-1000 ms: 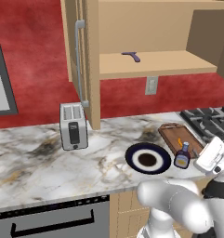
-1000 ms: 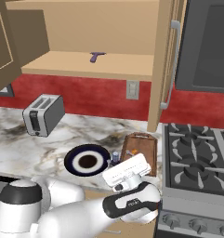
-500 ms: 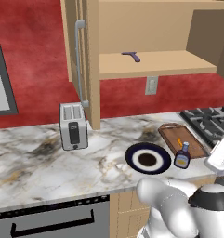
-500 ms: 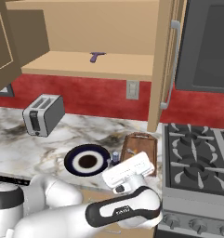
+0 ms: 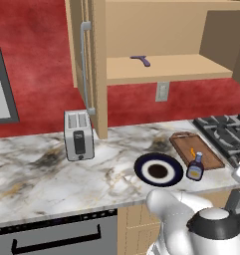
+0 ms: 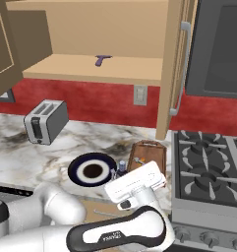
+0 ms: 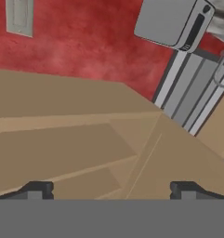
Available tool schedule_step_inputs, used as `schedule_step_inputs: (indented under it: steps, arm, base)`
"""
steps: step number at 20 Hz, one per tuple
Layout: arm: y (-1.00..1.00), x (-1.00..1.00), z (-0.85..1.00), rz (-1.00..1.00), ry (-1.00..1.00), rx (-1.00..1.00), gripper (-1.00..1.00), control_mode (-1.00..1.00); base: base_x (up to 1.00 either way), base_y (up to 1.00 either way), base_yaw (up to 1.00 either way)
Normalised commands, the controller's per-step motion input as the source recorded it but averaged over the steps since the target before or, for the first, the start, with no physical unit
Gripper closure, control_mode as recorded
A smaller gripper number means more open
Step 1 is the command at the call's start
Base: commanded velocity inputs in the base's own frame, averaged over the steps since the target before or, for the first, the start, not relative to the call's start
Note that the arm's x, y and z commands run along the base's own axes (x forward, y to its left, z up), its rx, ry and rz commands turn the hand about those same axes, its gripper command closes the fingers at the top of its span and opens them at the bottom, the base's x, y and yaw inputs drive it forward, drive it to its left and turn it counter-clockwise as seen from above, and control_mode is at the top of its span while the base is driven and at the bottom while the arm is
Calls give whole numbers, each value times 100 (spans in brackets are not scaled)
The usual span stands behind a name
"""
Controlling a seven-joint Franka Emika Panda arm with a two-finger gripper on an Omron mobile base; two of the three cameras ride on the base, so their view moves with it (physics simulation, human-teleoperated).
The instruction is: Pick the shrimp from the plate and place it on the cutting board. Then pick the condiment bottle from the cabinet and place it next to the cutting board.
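Observation:
The shrimp (image 5: 192, 151) lies as a small orange sliver on the reddish-brown cutting board (image 5: 203, 154), right of the navy-rimmed plate (image 5: 139, 169). The condiment bottle (image 5: 195, 168), dark with a blue cap, stands upright on the counter between plate and board, touching the board's near edge. From the right it shows as bottle (image 6: 122, 167), plate (image 6: 74, 172) and board (image 6: 150, 152). The cabinet (image 5: 161, 69) is open above. My gripper (image 7: 111, 190) is open, with nothing between its fingertips (image 7: 36, 189). My white hand (image 6: 136, 183) hangs in front of the counter edge, near the bottle.
A purple utensil (image 5: 140, 60) lies on the cabinet shelf. A grey toaster (image 5: 78, 134) stands at the left of the marble counter (image 5: 42, 174). The stove (image 5: 226, 134) adjoins the board on the right. The cabinet door with its grey bar handle (image 5: 84, 64) juts out.
The hand has slid a little toward the right edge of the left base view and the elbow has swung lower. Bottle, shrimp, board and plate have not moved.

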Motion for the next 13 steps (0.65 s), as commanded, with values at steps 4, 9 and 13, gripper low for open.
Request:
schedule_step_inputs:
  steps: [4,9,13]
  arm:
    - [0,-29,58,0,0,0,-100,-100]
    - [0,-31,55,0,0,0,-100,-100]
    - [0,-26,55,0,0,0,-100,-100]
  base:
    - [0,0,0]
    - [0,0,0]
    - [0,0,0]
